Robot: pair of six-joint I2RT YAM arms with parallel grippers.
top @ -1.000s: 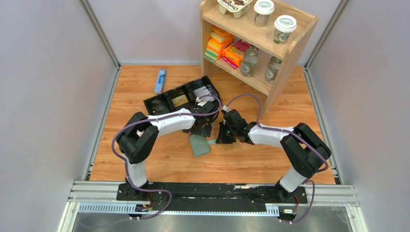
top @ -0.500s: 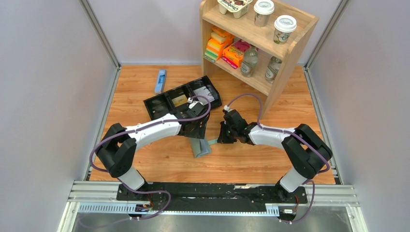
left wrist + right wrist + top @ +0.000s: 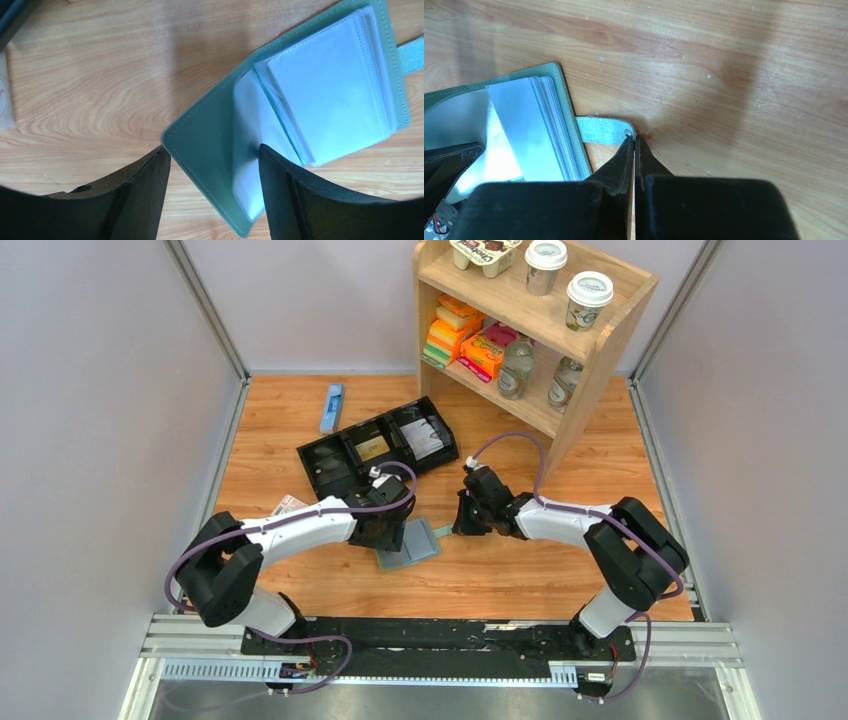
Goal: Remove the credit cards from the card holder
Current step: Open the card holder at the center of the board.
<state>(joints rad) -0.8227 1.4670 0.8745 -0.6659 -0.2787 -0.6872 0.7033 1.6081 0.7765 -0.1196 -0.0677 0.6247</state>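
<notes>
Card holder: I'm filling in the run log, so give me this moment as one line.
card holder: open on table | left gripper: open, straddling its cover | right gripper: shut, tips at tab end

Black tray (image 3: 343, 453) near wooden shelf (image 3: 622, 284) — cups (image 3: 589, 298) on top.

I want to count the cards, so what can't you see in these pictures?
1. Cards inside the card holder: in the left wrist view its pale sleeves look blank and blurred, so no count is possible.
2. The holder's other half: in the right wrist view it is cut off by the left edge.
3. What lies in the black tray: too small in the top view.
</notes>
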